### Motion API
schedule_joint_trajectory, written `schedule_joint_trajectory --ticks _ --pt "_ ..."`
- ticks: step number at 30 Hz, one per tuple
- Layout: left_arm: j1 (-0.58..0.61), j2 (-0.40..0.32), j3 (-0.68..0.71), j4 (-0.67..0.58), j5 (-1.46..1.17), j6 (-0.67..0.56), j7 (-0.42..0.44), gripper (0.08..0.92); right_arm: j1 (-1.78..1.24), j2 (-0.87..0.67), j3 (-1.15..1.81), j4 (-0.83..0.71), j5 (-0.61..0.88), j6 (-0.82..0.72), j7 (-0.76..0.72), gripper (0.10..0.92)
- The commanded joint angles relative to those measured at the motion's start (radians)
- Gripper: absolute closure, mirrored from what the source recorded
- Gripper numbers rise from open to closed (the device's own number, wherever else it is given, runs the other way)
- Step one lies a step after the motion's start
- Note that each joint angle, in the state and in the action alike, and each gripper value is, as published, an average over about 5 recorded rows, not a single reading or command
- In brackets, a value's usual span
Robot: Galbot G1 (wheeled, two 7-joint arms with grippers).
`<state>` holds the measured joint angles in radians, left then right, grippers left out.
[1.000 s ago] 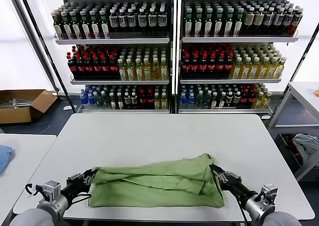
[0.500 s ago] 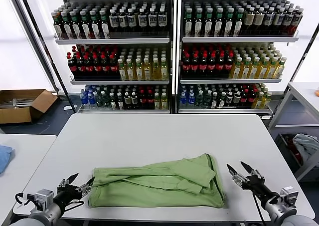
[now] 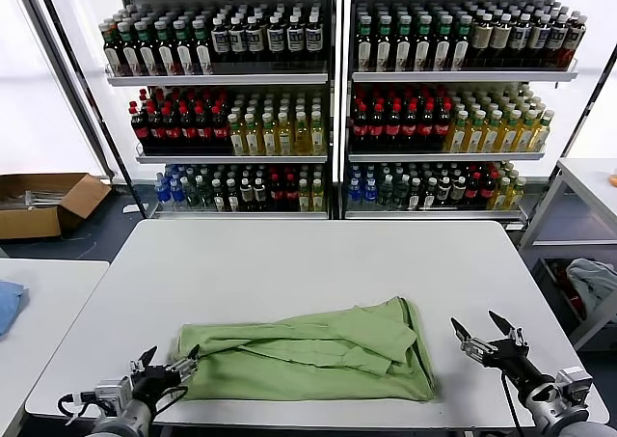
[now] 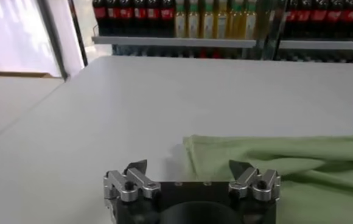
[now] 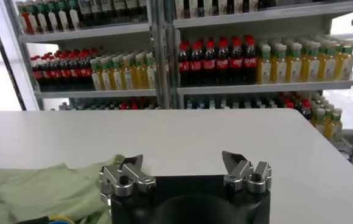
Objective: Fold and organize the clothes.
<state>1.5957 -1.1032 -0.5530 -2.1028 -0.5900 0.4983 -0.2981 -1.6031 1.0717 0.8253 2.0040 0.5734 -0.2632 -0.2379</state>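
The light green shirt (image 3: 308,355) lies folded into a long flat band across the near part of the white table (image 3: 318,263). No collar, buttons or print show. My left gripper (image 3: 170,365) is open and empty at the shirt's left end, just off the cloth. In the left wrist view the gripper (image 4: 188,167) faces the shirt's corner (image 4: 274,161). My right gripper (image 3: 489,333) is open and empty, right of the shirt's right end. In the right wrist view the gripper (image 5: 182,159) has the shirt's edge (image 5: 42,192) off to one side.
Shelves of bottles (image 3: 337,99) stand behind the table. A second table with a blue cloth (image 3: 8,302) is at the left. A cardboard box (image 3: 43,201) sits on the floor at the left. A cart with a grey-white bundle (image 3: 593,283) is at the right.
Both grippers let go of the shirt's ends and opened, and the right one moved away to the right. The shirt now lies flat on the table.
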Motion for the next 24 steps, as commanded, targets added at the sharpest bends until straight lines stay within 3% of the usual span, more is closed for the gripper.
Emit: schedule_joint_trajectory --ticks 1,16,24 --pt "-0.024 -0.110 0.114 0.018 0.067 0.018 -0.100 0.189 -0.006 0.001 0.013 -0.002 0.004 0.013 0.004 0.203" --pt "-0.002 -0.129 0.142 0.034 0.147 -0.018 -0.091 0.588 0.013 0.001 0.008 -0.001 0.038 0.005 0.017 0.203" --pt "-0.011 -0.049 0.048 0.049 0.188 -0.107 -0.024 0.822 0.024 -0.003 0.000 0.003 0.042 0.003 0.018 0.203"
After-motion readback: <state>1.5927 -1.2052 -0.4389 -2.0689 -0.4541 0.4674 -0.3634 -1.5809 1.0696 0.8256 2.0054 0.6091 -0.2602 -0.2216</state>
